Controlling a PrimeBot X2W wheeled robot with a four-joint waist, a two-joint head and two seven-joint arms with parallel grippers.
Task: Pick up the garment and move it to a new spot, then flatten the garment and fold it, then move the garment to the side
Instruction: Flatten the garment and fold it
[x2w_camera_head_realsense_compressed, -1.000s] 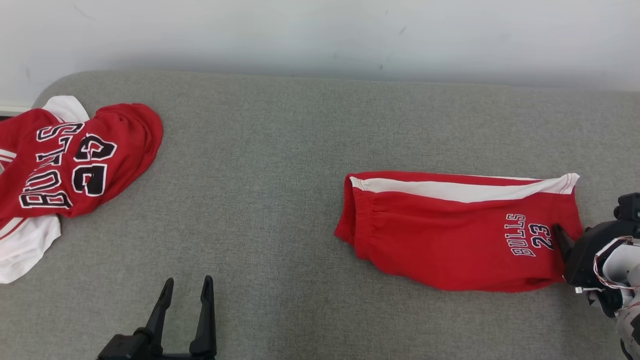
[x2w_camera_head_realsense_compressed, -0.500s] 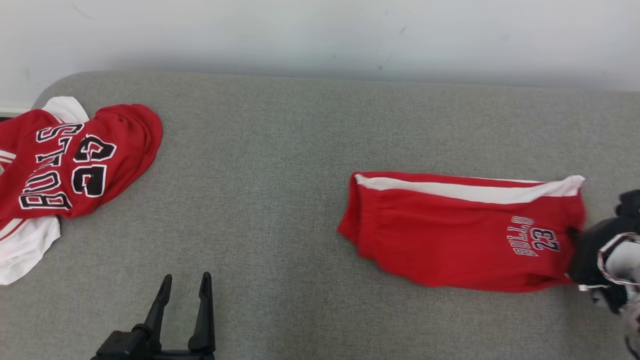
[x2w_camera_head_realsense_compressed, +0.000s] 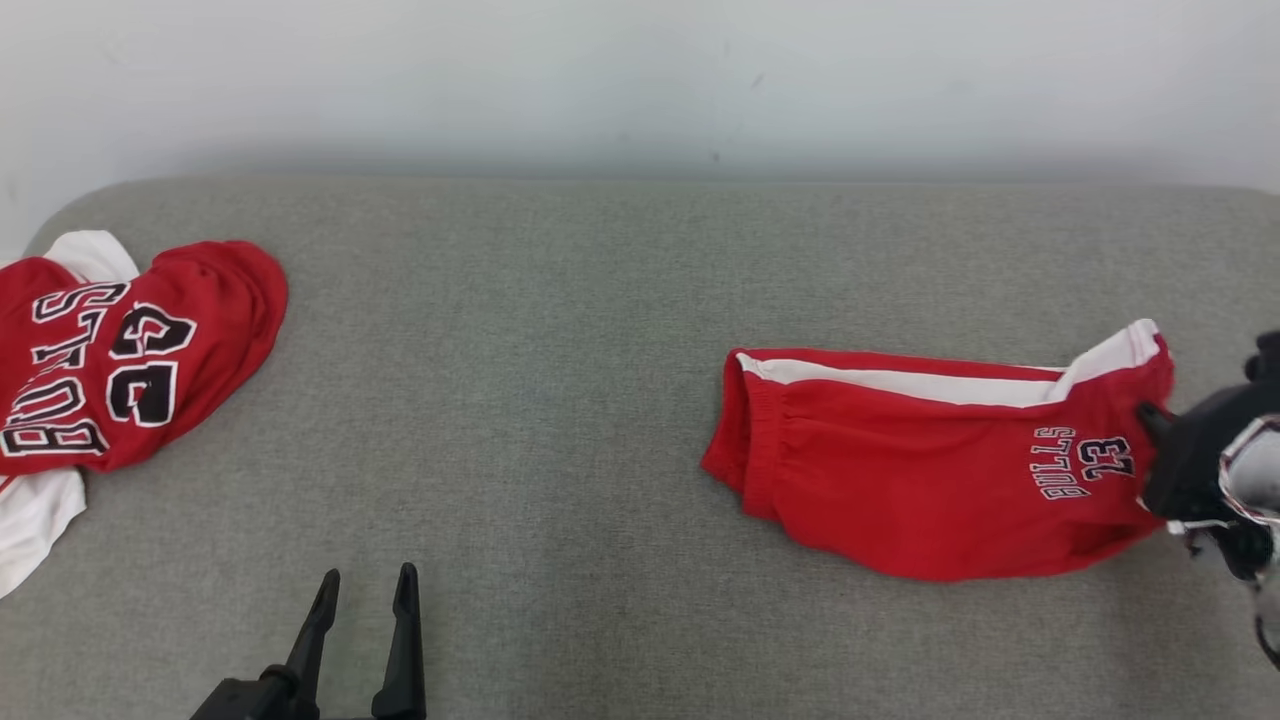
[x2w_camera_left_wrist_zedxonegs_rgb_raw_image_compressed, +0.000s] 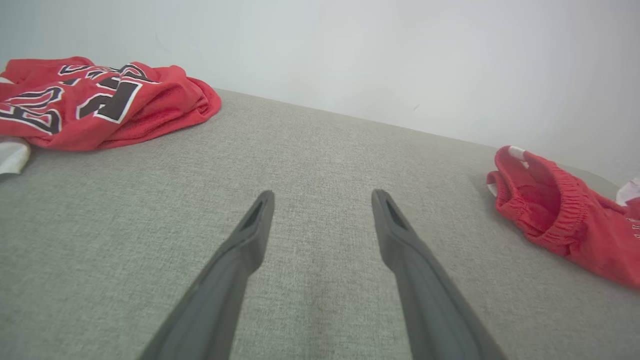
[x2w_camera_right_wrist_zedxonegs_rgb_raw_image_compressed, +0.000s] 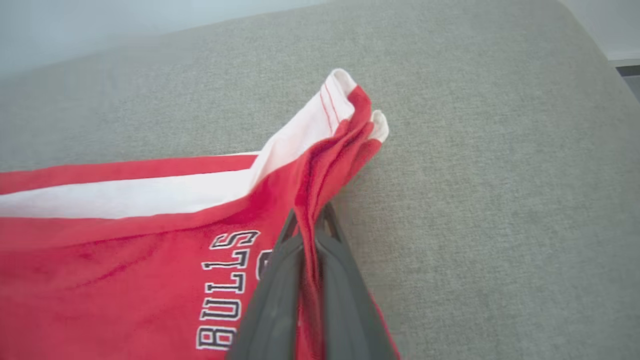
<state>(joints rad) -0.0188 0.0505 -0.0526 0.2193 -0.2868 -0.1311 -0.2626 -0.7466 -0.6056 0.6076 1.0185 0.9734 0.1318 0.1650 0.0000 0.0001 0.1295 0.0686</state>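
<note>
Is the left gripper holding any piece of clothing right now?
No, the left gripper stands open over the bare grey cushion, with nothing between its jaws.

The left gripper (x2w_camera_head_realsense_compressed: 367, 574) is well to the left of the shorts (x2w_camera_head_realsense_compressed: 920, 490) and nearer the robot, its two long dark fingers (x2w_camera_left_wrist_zedxonegs_rgb_raw_image_compressed: 245, 250) pointing away from the body with the jaws spread wide and nothing between them. The right gripper (x2w_camera_head_realsense_compressed: 1150, 415) is at the shorts' right end, just beside the "23", pointing left, its jaws pinched tight on a bunched fold of the hem that stands up between the fingers in the right wrist view. Behind it, a dark wrist and a pale, wired forearm (x2w_camera_head_realsense_compressed: 1245, 470) reach in from the shorts' right.
</note>
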